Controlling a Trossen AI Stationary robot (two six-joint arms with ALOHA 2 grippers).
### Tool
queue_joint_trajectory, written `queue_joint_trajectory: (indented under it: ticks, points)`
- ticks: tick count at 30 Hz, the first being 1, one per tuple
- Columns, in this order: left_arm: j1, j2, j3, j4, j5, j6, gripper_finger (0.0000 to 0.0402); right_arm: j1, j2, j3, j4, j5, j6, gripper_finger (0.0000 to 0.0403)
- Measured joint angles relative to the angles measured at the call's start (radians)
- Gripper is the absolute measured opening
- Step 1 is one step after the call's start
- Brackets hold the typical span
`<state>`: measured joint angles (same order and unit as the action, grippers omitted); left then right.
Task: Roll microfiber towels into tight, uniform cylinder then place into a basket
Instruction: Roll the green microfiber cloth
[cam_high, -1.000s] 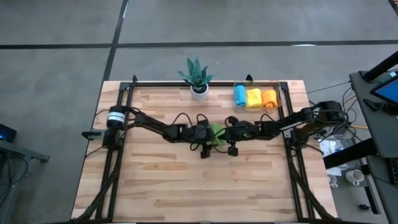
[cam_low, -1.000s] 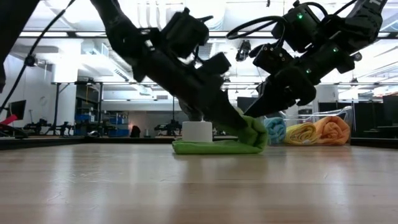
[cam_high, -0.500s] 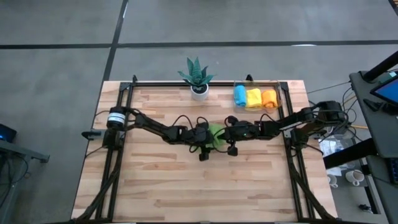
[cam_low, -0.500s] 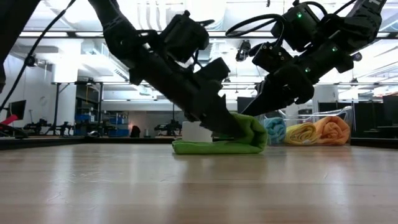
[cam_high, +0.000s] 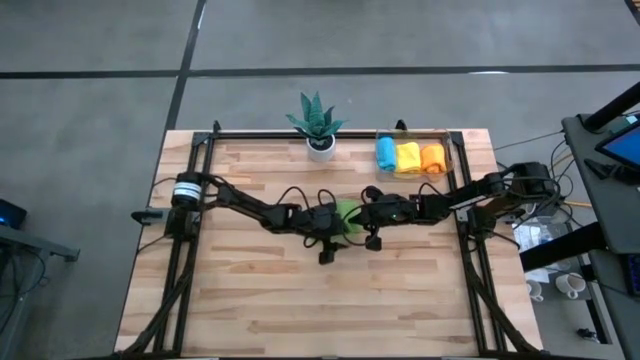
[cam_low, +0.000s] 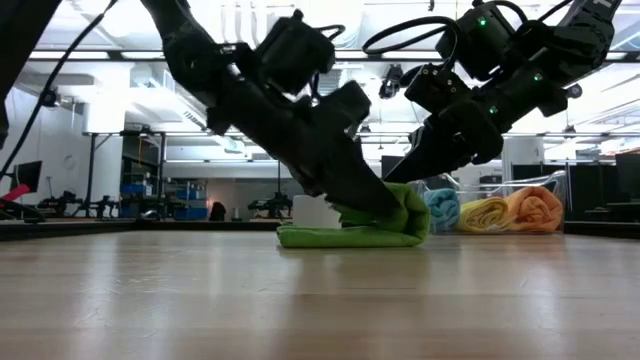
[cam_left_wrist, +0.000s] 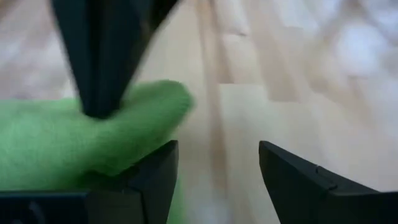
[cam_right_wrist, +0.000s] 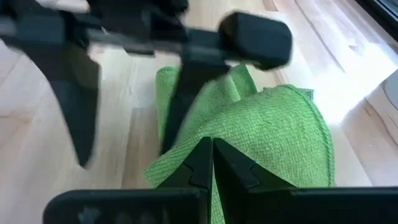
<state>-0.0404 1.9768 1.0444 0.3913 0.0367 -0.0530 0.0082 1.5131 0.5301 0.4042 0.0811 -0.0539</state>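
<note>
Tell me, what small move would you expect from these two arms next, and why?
Probably the shut right hand keeps pressing the fold while the open left hand pushes the green towel over again. The towel is only partly rolled, its flat end on the table, while blue, yellow and orange rolls already sit in the basket.

A wooden plank table is set on a grey floor crossed by dark seams. At its far edge a potted plant is placed. Beyond the table a workshop is seen — bright ceiling lights, shelving and benches. A monitor is mounted to the right.
</note>
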Motion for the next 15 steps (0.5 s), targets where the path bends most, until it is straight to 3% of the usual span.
queue_joint_trajectory:
  ticks: [9, 15]
  points:
    - [-0.012, -0.075, -0.007, -0.094, 0.034, -0.02, 0.0208, 0.0, 0.0, 0.0, 0.005, 0.0, 0.0, 0.0008]
    - [-0.012, -0.072, -0.009, -0.138, -0.168, -0.021, 0.0207, 0.0, 0.0, 0.001, 0.012, 0.0, -0.001, 0.0008]
